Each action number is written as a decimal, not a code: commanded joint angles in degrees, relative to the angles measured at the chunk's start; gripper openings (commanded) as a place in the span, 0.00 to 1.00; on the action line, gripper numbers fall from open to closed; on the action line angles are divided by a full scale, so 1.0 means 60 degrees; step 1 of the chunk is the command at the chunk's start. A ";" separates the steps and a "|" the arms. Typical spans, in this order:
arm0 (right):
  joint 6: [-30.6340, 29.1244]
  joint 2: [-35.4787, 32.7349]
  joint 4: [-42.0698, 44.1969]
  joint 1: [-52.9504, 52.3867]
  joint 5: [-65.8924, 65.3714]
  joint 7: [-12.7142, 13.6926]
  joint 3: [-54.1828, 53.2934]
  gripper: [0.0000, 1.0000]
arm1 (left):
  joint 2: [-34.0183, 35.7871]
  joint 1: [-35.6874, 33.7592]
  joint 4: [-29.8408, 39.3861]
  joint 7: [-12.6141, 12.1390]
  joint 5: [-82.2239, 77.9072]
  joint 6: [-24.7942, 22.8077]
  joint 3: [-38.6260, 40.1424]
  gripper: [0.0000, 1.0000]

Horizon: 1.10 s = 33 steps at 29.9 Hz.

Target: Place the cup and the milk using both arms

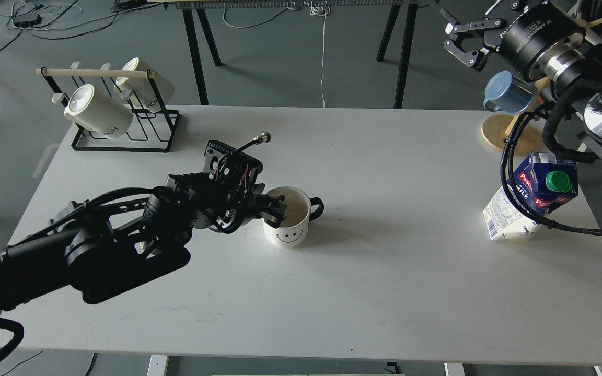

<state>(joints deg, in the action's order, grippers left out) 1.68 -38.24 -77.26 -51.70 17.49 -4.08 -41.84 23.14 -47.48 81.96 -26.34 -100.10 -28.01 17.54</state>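
My left claw (275,209) grips the near-left rim of the cup (289,222), which stands upright on the table (332,292). My right claw (463,39) hangs open, raised; the milk (533,198) stands upright well below it, nearer me.

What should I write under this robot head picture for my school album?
Left gripper grips the smiley cup's rim, while the open right gripper hangs above the table, away from the milk.
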 commanded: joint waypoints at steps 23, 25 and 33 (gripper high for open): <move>-0.0719 -0.3205 -0.0893 0.0412 0.0788 -0.0170 -0.0190 0.99 | 0.0215 0.0632 -0.2116 0.2879 0.7287 0.3290 0.6203 0.99; -0.1098 -0.3629 -0.0893 0.0588 0.1271 -0.0185 -0.0204 0.99 | 0.0215 0.0632 -0.2394 0.3289 0.8475 0.3320 0.6334 0.99; -0.3557 -0.5723 -0.0879 0.2197 0.3936 -0.0537 -0.0146 0.99 | 0.0083 0.0691 -0.3011 0.4111 1.1132 0.3232 0.6774 0.99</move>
<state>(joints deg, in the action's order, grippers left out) -13.62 -68.17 -82.56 -42.42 35.49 -6.94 -42.99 24.02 -43.51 64.60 -2.53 -36.03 -8.47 57.36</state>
